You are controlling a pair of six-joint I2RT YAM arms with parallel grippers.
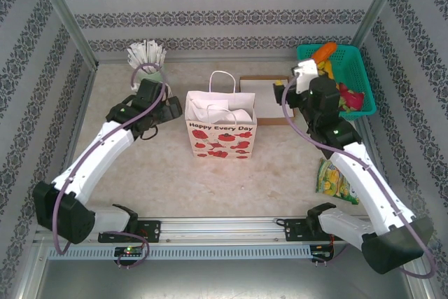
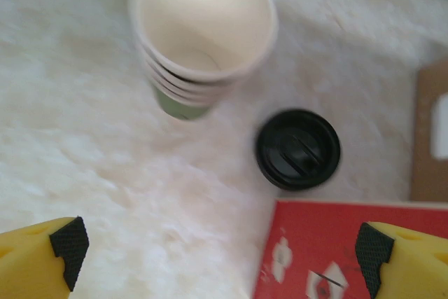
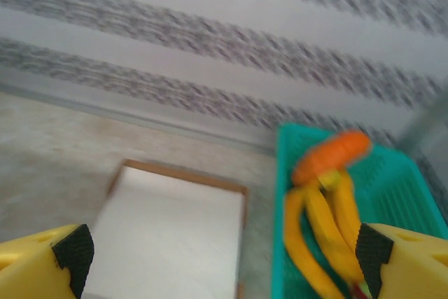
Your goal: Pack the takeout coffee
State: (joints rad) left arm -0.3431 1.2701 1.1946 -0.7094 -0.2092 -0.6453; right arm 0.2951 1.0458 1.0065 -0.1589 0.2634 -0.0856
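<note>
We see the left claw (image 2: 220, 250) spread wide and empty above the desk (image 2: 84, 138). The lidded coffee cup (image 2: 297, 148) stands beside the red bag (image 2: 329, 250). The right claw (image 3: 222, 251) gapes wide, holding nothing, near the teal basket (image 3: 399, 173).

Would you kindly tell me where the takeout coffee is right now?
In the left wrist view, the coffee, seen from above as a black lid, stands on the table to the right of the cup stack and just beyond the bag.
</note>
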